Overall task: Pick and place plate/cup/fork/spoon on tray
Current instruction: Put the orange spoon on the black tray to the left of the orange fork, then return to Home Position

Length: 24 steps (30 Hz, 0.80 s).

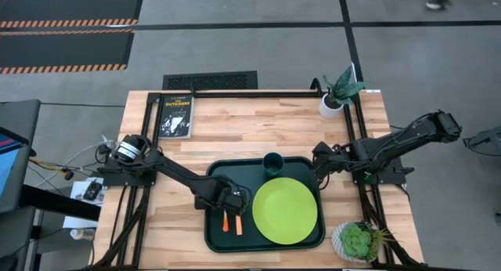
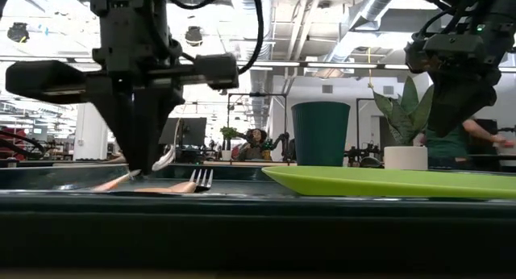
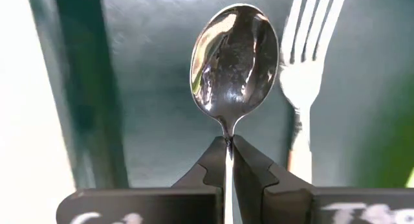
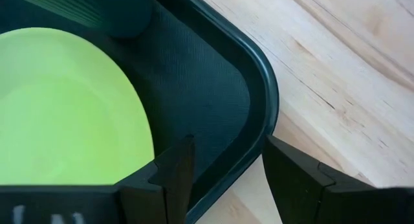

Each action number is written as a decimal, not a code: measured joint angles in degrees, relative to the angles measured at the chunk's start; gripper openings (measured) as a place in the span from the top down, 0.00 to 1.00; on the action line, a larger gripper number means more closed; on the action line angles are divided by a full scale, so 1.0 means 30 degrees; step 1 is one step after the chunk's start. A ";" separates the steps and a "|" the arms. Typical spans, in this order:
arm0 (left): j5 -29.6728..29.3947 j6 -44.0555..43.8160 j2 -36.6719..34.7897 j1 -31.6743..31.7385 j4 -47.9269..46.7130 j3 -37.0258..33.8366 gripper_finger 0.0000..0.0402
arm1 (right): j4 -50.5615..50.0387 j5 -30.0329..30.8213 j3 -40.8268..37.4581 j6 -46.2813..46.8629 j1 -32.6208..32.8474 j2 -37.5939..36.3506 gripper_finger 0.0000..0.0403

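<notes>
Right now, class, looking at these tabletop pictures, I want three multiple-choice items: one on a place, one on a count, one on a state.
1. Where does the cup stand?
A. on the book
B. in the tray, beside the plate
C. on the plate

2. How many potted plants are on the table?
A. two
B. none
C. four

3. What is the left hand doing?
A. hanging open
B. holding the fork
C. clamping the spoon

Key: 1 B, the high view shows it at the tray's far edge. 2 A, one at each right-hand corner. 3 C, its fingers pinch the spoon's neck.

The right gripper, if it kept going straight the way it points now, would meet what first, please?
Most likely the tray: the open right gripper straddles its raised rim at a corner, with the plate just inside. Depth is unclear.
</notes>
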 joint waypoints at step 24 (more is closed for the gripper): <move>-0.0209 0.0406 -0.0029 0.0007 0.0454 0.0029 0.91 | 0.0007 0.0000 0.0000 0.0015 0.0036 0.0000 0.49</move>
